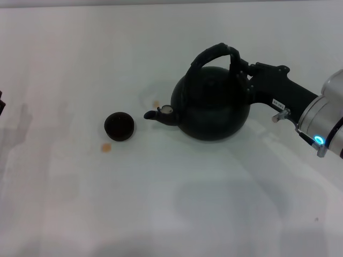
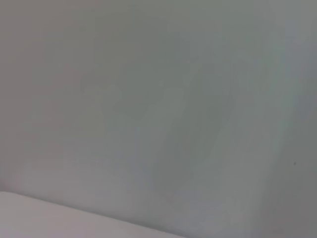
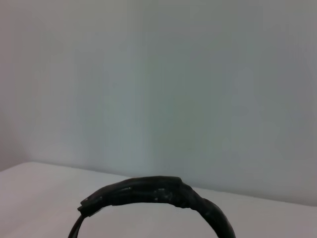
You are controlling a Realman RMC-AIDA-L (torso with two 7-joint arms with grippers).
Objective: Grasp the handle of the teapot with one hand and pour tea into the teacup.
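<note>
The matte-black teapot (image 1: 211, 110) stands on the white table (image 1: 171, 214) right of centre, its short spout (image 1: 158, 114) pointing left at the teacup. The tiny dark teacup (image 1: 119, 126) sits just left of the spout, a small gap between them. My right gripper (image 1: 242, 72) comes in from the right and is shut on the right side of the black arched handle (image 1: 214, 52). The handle's ribbed top also shows in the right wrist view (image 3: 153, 192). Small orange drops of tea lie on the table by the cup (image 1: 106, 147) and behind the spout (image 1: 156, 103).
Only a dark sliver of my left arm (image 1: 1, 103) shows at the far left edge of the head view. The left wrist view shows only a plain pale surface. The right arm's body (image 1: 321, 115) crosses the right edge.
</note>
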